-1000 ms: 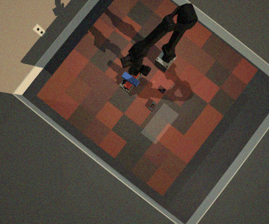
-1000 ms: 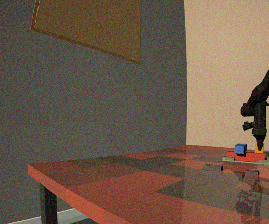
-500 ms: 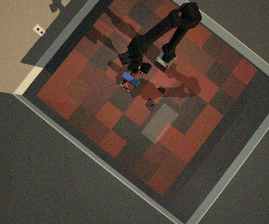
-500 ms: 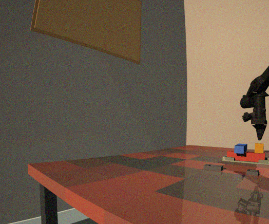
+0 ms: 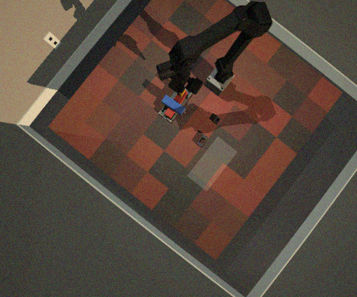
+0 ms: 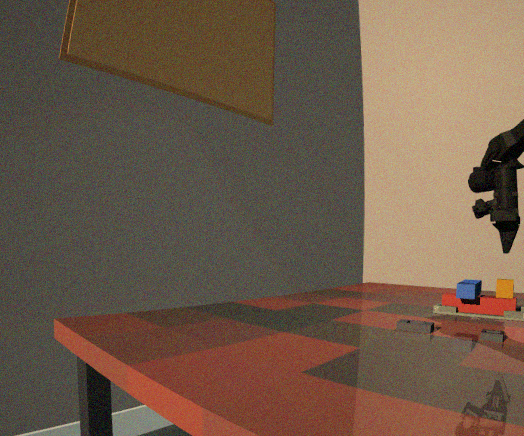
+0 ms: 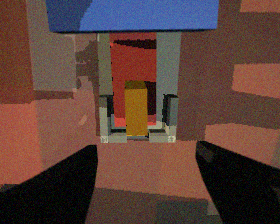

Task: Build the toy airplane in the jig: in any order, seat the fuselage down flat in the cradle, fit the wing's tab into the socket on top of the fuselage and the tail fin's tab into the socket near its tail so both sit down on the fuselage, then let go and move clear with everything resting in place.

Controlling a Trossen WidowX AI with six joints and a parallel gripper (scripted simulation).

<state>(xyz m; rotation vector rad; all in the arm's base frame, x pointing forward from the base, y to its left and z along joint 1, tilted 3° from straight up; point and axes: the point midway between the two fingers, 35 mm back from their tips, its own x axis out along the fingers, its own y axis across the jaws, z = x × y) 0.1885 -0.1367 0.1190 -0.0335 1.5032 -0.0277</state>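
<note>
The tabletop point(image 6: 182, 380), patterned in red and grey-brown patches with a plain red edge, carries everything in view. Over its far side reaches the black arm point(image 5: 216, 30), its base plate point(image 5: 212, 82) standing near the jig. The gripper point(image 6: 506, 245) points straight down and hangs well above the tail end of the plane; its jaws stand partly open with nothing between them, and in the wrist view the two dark fingers frame the jig from either side without touching anything. The grey jig point(image 6: 482, 312) lies flat on the tabletop, and the red fuselage point(image 6: 479, 304) sits down in its cradle between the end stops. The blue wing point(image 5: 173, 105) lies crosswise on top of the fuselage, and the small orange-yellow tail fin point(image 7: 136, 107) stands upright on the fuselage at the end nearest the gripper, between the jig's two short posts. Two small dark grey holders point(image 5: 199, 139) and point(image 5: 214, 118) sit on the tabletop a little apart from the jig.
</note>
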